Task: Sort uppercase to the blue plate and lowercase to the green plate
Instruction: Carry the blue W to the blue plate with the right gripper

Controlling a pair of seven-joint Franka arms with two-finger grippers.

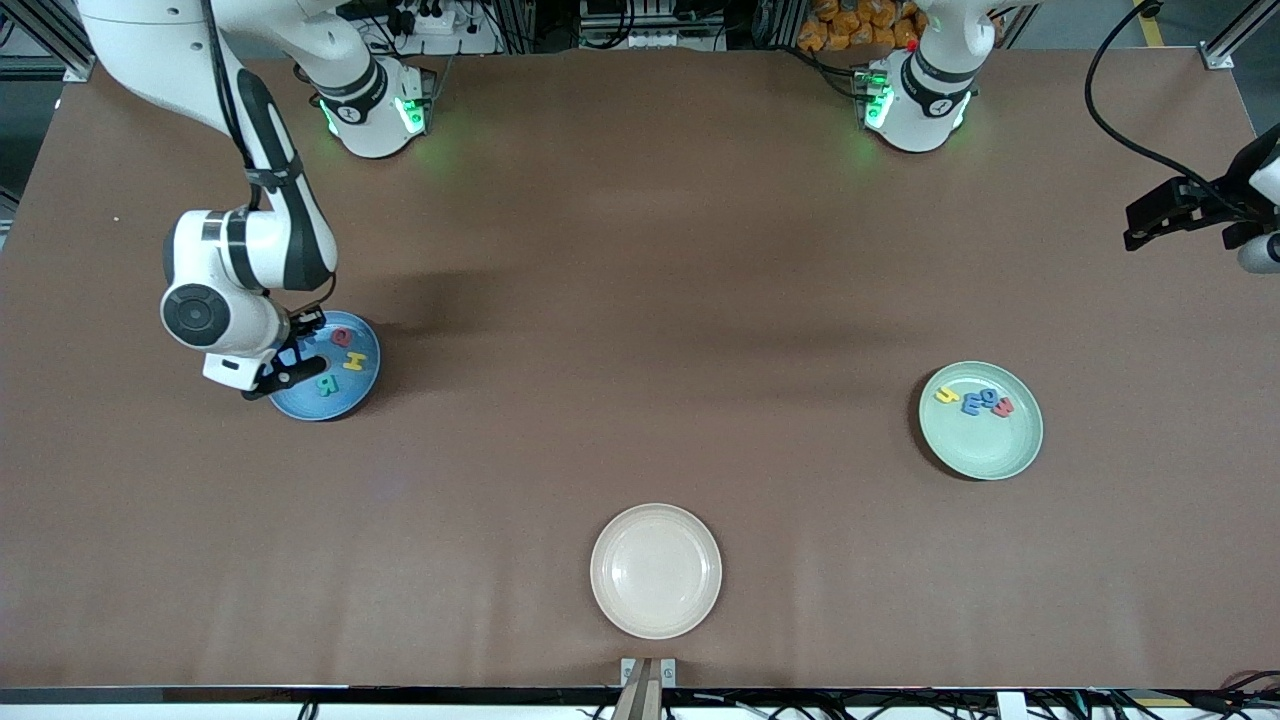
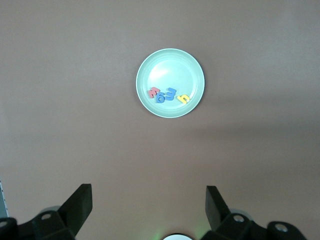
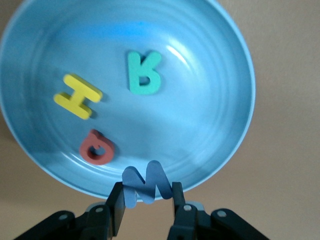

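Brown table, right gripper [image 3: 148,205] releasing blue W [image 3: 145,185] over blue plate [image 1: 365,385], left gripper [image 2: 148,207] wide apart.

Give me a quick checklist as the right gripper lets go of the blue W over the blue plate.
1. Right gripper opening to release W: ok.
2. W over blue plate: ok, near its rim.
3. H, R and Q already in blue plate: ok.
4. Drop spot free of other letters: ok, though Q lies close.
5. Four small letters in green plate: ok.
6. Left gripper open, waiting high over the table, clear of the work: ok.
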